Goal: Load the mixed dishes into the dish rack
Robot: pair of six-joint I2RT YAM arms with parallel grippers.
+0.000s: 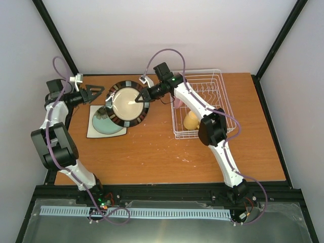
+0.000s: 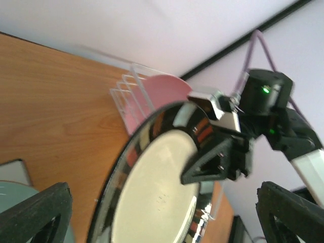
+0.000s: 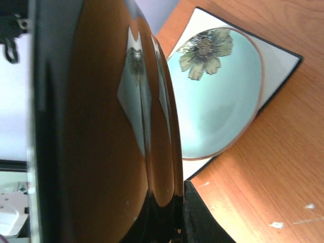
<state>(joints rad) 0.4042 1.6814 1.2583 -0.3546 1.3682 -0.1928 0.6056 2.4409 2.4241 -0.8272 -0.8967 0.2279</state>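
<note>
Crockery sits in three spots across the wooden table (image 1: 152, 157). Farthest left, the left gripper (image 1: 103, 94) has its jaws spread wide and grips nothing; its wrist view shows one finger on either side of the lifted plate's edge, neither touching it. Just below it lies the white square plate (image 1: 91, 132), flat on the wood, with the mint-green bowl (image 1: 103, 124) resting on it, a flower painted inside. Next comes the dark-rimmed beige round plate (image 1: 126, 103), raised on a tilt with its pale face toward the overhead camera, covering the square plate's far right corner in that view. The right gripper (image 1: 144, 95) is clamped on this plate's right rim. Rightmost stands the dish rack (image 1: 223, 91), with the pink round plate (image 1: 178, 103) upright at its left end and the yellow mug (image 1: 191, 120) near its front.
</note>
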